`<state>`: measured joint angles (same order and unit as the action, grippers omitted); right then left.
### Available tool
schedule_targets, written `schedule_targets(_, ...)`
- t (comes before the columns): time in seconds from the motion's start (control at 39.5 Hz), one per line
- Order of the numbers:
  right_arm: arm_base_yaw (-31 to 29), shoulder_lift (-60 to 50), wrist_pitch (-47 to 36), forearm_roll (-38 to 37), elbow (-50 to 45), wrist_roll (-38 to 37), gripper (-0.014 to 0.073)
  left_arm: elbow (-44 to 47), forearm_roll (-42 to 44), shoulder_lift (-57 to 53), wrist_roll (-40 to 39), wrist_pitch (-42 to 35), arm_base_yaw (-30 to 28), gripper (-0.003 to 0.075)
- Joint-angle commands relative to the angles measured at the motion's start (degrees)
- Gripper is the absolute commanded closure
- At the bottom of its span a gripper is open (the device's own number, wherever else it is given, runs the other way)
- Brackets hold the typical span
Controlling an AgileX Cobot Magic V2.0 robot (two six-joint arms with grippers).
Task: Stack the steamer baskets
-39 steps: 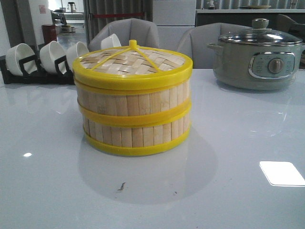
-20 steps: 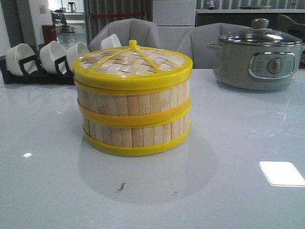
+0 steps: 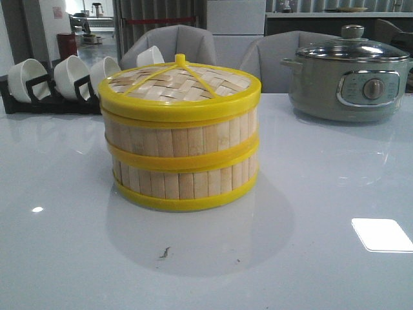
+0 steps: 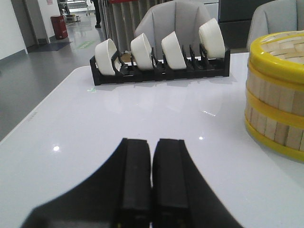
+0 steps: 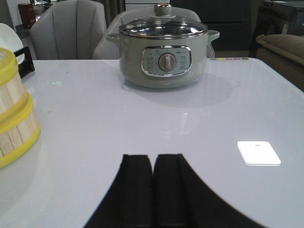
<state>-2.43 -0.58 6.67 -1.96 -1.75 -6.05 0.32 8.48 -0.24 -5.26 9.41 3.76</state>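
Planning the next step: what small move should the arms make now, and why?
Probably none beyond holding back: the steamer baskets already sit stacked with the lid on top, and the left gripper and right gripper are shut, empty, apart from the stack.

I get bright, even indoor light in all three views. The glossy white table throws back glare: a hard white rectangle of overhead light at front right, repeated in my right wrist view, and small specular dots on the left. The steamer stack casts a soft, diffuse shadow toward me. Background rooms look slightly soft and noisy. Both sets of black fingers appear dark and featureless.
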Motion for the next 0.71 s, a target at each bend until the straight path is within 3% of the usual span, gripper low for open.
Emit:
schedule_targets(0.0, -0.4, -1.2, -6.7, 1.4, 0.8, 0.1, 0.0538, 0.1, 0.1, -0.7, -0.1, -4.8, 0.0, 0.0633)
schedule_targets(0.2, -0.4, -1.2, -6.7, 9.1, 0.8, 6.9, 0.0538, 0.1, 0.1, -0.7, -0.1, -4.8, 0.0, 0.0633)
schedule_targets(0.68, -0.4, -1.2, -7.1, 9.3, 0.8, 8.1, 0.0538, 0.1, 0.1, -0.7, -0.1, -4.8, 0.0, 0.0633)
